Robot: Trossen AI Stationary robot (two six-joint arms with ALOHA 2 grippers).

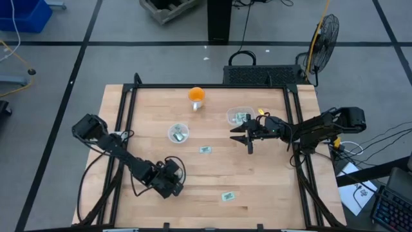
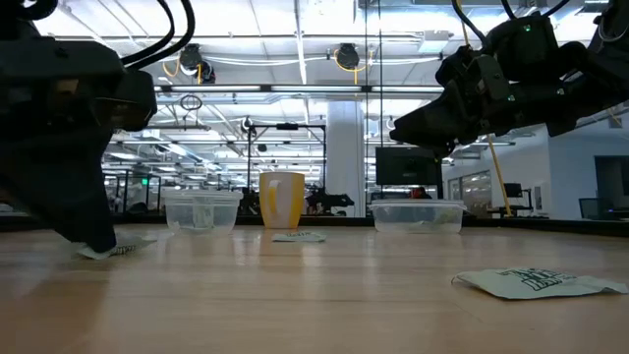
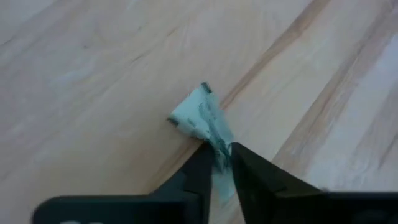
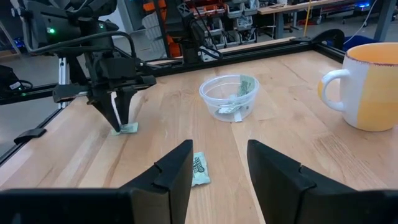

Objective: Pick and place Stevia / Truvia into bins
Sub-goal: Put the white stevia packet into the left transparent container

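Observation:
My left gripper [image 3: 222, 157] is near the table's near-left part [image 1: 171, 185], shut on a green-and-white Stevia sachet [image 3: 198, 115]. My right gripper [image 1: 243, 138] hovers open above the table's right half, beside the rounded-rectangular clear bin [image 1: 240, 116], which holds sachets. In the right wrist view its fingers [image 4: 217, 163] frame a loose sachet [image 4: 199, 169] lying flat below. The round clear bin [image 1: 178, 133] also holds sachets. One more sachet [image 1: 227, 196] lies flat near the near edge. My left gripper pinches one end of the sachet [image 3: 217, 149] between its two fingertips, coming from above and pointing down. The paper is crumpled and fans out beyond the fingers. Its free end [image 2: 116, 251] rests on the table.
An orange and white mug [image 1: 196, 96] stands by the far edge between the bins. A black frame rail [image 1: 206, 86] borders the wooden table. Bare wood lies between the two grippers around the loose sachet [image 1: 205, 149].

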